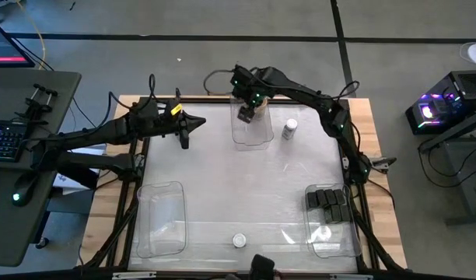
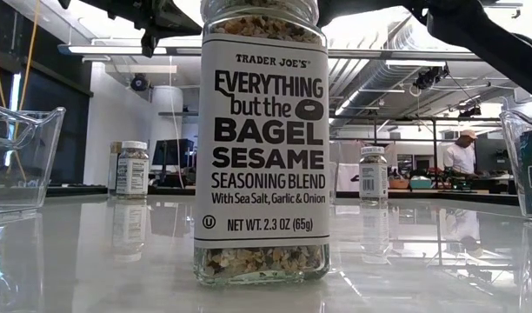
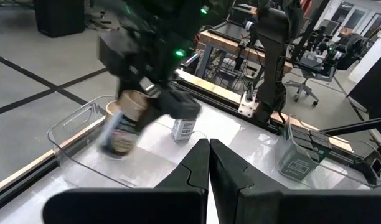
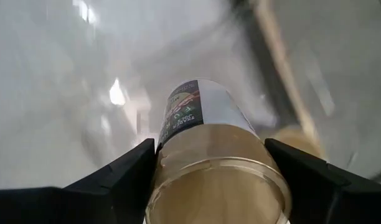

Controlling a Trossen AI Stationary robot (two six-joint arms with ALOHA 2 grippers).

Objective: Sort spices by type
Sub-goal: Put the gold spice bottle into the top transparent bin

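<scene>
My right gripper [image 4: 209,168] clamps a tan-lidded glass spice jar [image 4: 206,143] between both fingers, tilted above the clear plastic bin [image 1: 252,134] at the table's twelve o'clock, while my left gripper [image 1: 185,134], fingers pressed together, hovers toward ten o'clock.

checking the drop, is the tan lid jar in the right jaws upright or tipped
Tipped. The left wrist view shows the tan-lid jar slanted in the right gripper, over the clear bin.
</scene>
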